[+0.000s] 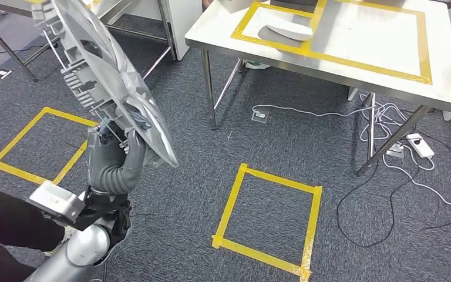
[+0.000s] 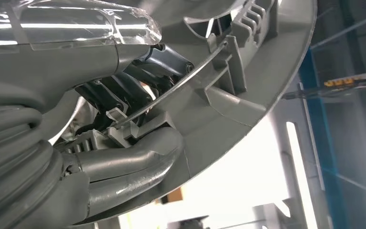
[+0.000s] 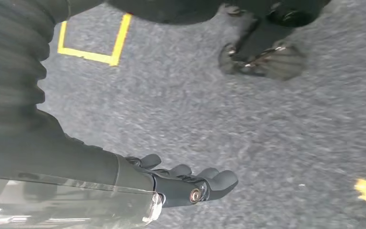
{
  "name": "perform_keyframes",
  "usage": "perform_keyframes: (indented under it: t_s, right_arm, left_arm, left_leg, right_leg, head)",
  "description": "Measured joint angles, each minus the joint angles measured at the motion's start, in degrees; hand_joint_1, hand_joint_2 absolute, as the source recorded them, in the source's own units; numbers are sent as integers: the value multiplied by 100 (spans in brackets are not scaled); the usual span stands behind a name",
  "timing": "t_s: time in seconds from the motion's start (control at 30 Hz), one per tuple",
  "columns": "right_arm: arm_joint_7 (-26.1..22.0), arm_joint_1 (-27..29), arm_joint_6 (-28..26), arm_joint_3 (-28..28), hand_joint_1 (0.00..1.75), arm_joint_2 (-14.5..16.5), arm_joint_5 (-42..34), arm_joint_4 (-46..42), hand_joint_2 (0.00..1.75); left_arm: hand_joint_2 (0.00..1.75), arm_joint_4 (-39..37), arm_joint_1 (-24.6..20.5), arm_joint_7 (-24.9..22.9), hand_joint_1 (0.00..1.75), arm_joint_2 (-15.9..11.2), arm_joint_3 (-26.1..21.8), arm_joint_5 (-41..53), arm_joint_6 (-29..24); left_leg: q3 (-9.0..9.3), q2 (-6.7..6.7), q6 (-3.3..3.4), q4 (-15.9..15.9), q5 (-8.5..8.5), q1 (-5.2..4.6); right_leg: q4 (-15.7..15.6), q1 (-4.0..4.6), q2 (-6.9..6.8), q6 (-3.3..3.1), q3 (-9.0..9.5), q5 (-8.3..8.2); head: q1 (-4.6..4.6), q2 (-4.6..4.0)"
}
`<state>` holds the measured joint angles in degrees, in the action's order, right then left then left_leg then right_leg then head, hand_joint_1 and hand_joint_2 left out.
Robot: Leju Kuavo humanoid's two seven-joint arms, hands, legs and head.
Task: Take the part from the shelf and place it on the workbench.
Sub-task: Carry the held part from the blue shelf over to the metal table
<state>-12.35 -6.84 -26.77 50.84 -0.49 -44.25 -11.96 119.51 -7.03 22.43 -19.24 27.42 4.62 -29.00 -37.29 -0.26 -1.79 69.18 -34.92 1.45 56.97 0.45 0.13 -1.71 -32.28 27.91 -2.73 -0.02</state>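
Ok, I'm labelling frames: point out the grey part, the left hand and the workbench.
grey part (image 1: 103,70), head view, its ribbed back face.
left hand (image 1: 113,161), head view, grey ribbed cover.
workbench (image 1: 352,35), head view, bare steel top.

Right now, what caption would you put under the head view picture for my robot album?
Left robot hand carries a big grey disc-shaped part over the carpet toward the steel workbench marked with yellow tape.
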Motion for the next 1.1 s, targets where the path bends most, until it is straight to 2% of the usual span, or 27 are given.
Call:
perform_keyframes:
  t_s: [0.03, 0.07, 0.1, 0.17, 0.2, 0.23, 0.27, 0.37, 0.4, 0.47, 0.53, 0.57, 0.6, 0.63, 0.67, 0.73, 0.77, 0.8, 0.87, 0.9, 0.93, 0.97, 1.0, 1.03, 1.1]
  right_arm:
    - [-20, -30, -10, 0, 0, 10, 23, 0, 175]
    - [-30, -54, -14, 1, 0, 17, 54, 0, 175]
    - [-32, -76, -17, 1, 0, 20, 87, 0, 175]
    - [-7, -108, -17, 2, 0, 12, 134, 0, 175]
    - [19, -123, -18, 2, 0, -1, 136, 1, 175]
    - [51, -134, -16, 2, 0, -15, 135, 1, 175]
    - [87, -138, -10, 2, 0, -28, 138, 1, 175]
    - [211, -100, 24, 11, 0, -49, 171, 2, 175]
    - [250, -76, 38, 15, 0, -48, 186, 2, 175]
    - [296, -33, 61, 20, 0, -38, 211, 0, 175]
    - [302, -36, 75, 20, 0, -32, 226, -7, 175]
    - [300, -40, 78, 20, 0, -31, 231, -11, 175]
    - [299, -37, 81, 21, 0, -29, 236, -15, 175]
    - [302, -13, 84, 22, 0, -29, 239, -17, 175]
    - [304, 28, 85, 23, 0, -29, 242, -16, 175]
    - [302, 121, 87, 24, 0, -48, 244, -7, 175]
    - [291, 150, 86, 25, 0, -56, 244, -2, 175]
    - [274, 162, 84, 26, 0, -64, 246, 2, 175]
    - [240, 128, 80, 30, 0, -60, 263, 1, 175]
    - [231, 105, 80, 30, 0, -59, 274, 1, 175]
    - [228, 83, 80, 31, 0, -61, 284, 1, 175]
    - [229, 69, 81, 32, 0, -62, 291, 1, 175]
    - [235, 62, 81, 35, 0, -65, 294, 2, 175]
    - [245, 61, 82, 43, 0, -67, 298, 2, 175]
    - [264, 74, 85, 59, 0, -67, 303, 2, 175]
  left_arm:
    - [175, -20, -31, 26, 175, 1, 6, -46, 0]
    - [175, -43, -43, 57, 175, 1, 16, -70, -14]
    - [175, -63, -45, 91, 175, 1, 27, -81, -39]
    - [175, -87, -42, 129, 175, 1, 44, -81, -113]
    - [175, -92, -40, 132, 175, 1, 47, -76, -149]
    - [175, -93, -34, 121, 175, -2, 48, -57, -185]
    - [175, -89, -15, 100, 175, -8, 45, -26, -221]
    - [175, -30, 113, 14, 175, -42, 21, 74, -325]
    - [175, 0, 160, -9, 175, -58, 6, 88, -344]
    - [175, 64, 236, -33, 175, -94, -21, 100, -359]
    - [175, 117, 306, -49, 175, -128, -29, 108, -359]
    - [175, 138, 343, -60, 175, -140, -31, 111, -359]
    - [175, 154, 375, -70, 175, -151, -32, 112, -359]
    - [175, 169, 396, -78, 175, -161, -32, 112, -359]
    - [175, 184, 411, -81, 175, -167, -33, 112, -359]
    - [175, 202, 443, -80, 175, -178, -40, 114, -359]
    - [175, 208, 463, -79, 175, -183, -49, 116, -359]
    - [175, 213, 482, -79, 175, -186, -58, 118, -359]
    - [175, 230, 512, -81, 175, -190, -83, 119, -359]
    - [175, 233, 523, -72, 175, -191, -96, 118, -357]
    - [175, 233, 533, -55, 175, -193, -107, 118, -354]
    - [175, 231, 542, -33, 175, -195, -114, 118, -351]
    - [175, 230, 547, -7, 175, -197, -120, 118, -349]
    - [175, 231, 554, 13, 175, -198, -124, 117, -349]
    - [175, 230, 586, 31, 175, -201, -134, 110, -352]
  left_leg:
    - [-215, 5, -12, 325, -81, 0]
    - [-367, 11, -20, 504, -60, 0]
    - [-428, 18, -24, 496, 80, 1]
    - [-233, 43, -20, -86, 593, 2]
    - [-87, 60, -17, -408, 761, -6]
    - [40, 74, 15, -660, 813, -15]
    - [110, 82, 54, -788, 768, -27]
    - [238, 63, 195, -897, 596, -16]
    - [311, 63, 229, -914, 548, -2]
    - [481, 74, 265, -954, 439, 14]
    - [662, 89, 269, -979, 302, 13]
    - [776, 93, 266, -988, 217, 12]
    - [905, 93, 261, -997, 125, 10]
    - [1041, 86, 257, -1006, 29, 5]
    - [1172, 76, 252, -1024, -66, -2]
    - [1379, 46, 220, -1083, -239, -2]
    - [1452, 34, 190, -1145, -306, 4]
    - [1526, 24, 155, -1193, -322, 12]
    - [1607, 21, 75, -1142, -182, 14]
    - [1558, 21, 50, -925, -30, 9]
    - [1398, 18, 32, -600, 94, 4]
    - [1160, 16, 28, -232, 121, 1]
    - [890, 14, 26, 80, 31, -4]
    - [620, 12, 21, 272, -203, -4]
    - [200, 14, 16, 292, -734, -4]
  right_leg:
    - [2, 3, 11, -11, 31, 32]
    - [4, 6, 26, -13, 72, 71]
    - [6, 6, 44, -6, 129, 119]
    - [15, 0, 73, 35, 268, 250]
    - [27, 7, 84, 67, 324, 322]
    - [38, 14, 91, 100, 358, 383]
    - [36, 22, 90, 128, 377, 426]
    - [148, 26, 83, 195, 397, 430]
    - [344, 21, 73, 226, 314, 392]
    - [995, -6, 39, 298, -102, 382]
    - [1604, -33, 11, 347, -628, 645]
    - [1733, -34, 5, 351, -816, 813]
    - [1715, -31, 2, 338, -928, 920]
    - [1558, -21, 3, 304, -979, 903]
    - [1291, -2, 7, 246, -993, 706]
    - [650, 80, 33, 83, -1016, -167]
    - [430, 122, 38, 28, -1011, -499]
    - [282, 155, 42, -9, -986, -681]
    - [146, 156, 35, -30, -788, -549]
    - [52, 140, 40, -51, -639, -494]
    - [-35, 122, 45, -70, -471, -436]
    - [-121, 105, 53, -78, -302, -369]
    - [-184, 101, 54, -86, -145, -285]
    - [-239, 99, 61, -86, 18, -193]
    - [-314, 96, 88, -76, 343, 9]
  head:
    - [-1, 0]
    - [-1, 0]
    - [-1, 0]
    - [0, 0]
    - [5, 0]
    - [8, 0]
    - [15, 0]
    - [24, 0]
    - [34, 0]
    - [56, 0]
    - [58, 0]
    - [59, 0]
    - [60, 0]
    - [64, 0]
    - [66, 0]
    - [63, -1]
    - [64, -1]
    - [68, -1]
    - [75, 0]
    - [66, 0]
    - [55, 0]
    - [40, 0]
    - [28, 0]
    - [20, 0]
    - [12, 0]
